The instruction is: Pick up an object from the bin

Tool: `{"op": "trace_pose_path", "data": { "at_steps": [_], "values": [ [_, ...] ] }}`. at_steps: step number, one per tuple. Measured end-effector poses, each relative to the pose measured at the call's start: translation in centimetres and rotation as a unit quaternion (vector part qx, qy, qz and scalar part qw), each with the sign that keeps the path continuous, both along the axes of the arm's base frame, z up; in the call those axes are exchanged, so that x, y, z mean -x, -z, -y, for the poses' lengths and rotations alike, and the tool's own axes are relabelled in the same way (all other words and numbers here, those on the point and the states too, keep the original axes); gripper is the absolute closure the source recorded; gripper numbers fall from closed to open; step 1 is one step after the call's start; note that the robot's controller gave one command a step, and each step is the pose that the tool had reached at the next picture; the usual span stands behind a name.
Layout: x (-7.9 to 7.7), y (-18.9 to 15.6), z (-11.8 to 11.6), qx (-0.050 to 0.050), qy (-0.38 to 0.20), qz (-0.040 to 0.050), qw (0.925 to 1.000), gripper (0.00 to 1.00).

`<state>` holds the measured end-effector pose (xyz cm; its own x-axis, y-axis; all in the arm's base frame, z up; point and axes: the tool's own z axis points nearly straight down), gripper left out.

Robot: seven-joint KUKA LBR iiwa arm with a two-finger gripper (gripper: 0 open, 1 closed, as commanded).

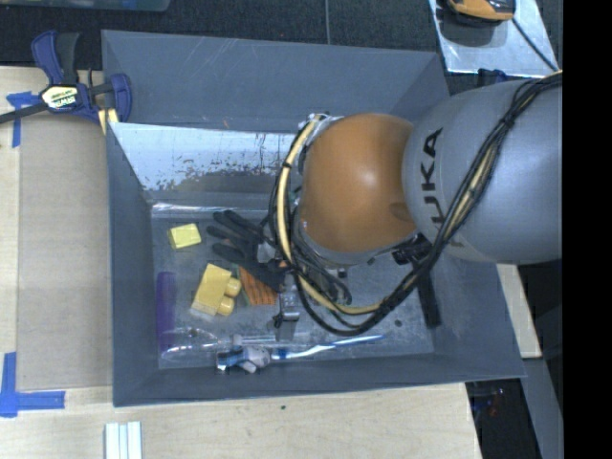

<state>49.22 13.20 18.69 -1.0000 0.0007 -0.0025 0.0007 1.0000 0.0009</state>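
Overhead, the arm (pixel 488 180) bends down over the bin's (pixel 129 285) middle.

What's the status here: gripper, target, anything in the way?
Gripper down in bin centre, by orange-brown piece and yellow block. No grasp visible. Black item and blue stick close alongside.

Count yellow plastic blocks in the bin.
2: small flat yellow block at the floor's upper left; larger yellow brick below it, beside the purple cylinder. The arm may hide others.
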Motion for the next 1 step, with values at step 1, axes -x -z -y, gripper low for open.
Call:
{"op": "trace_pose_path", "data": {
  "at_steps": [1],
  "values": [
    [0.69, 9.21, 3.1, 0.0, -0.016, 0.0027, 0.9999, 0.0]
  ]
}}
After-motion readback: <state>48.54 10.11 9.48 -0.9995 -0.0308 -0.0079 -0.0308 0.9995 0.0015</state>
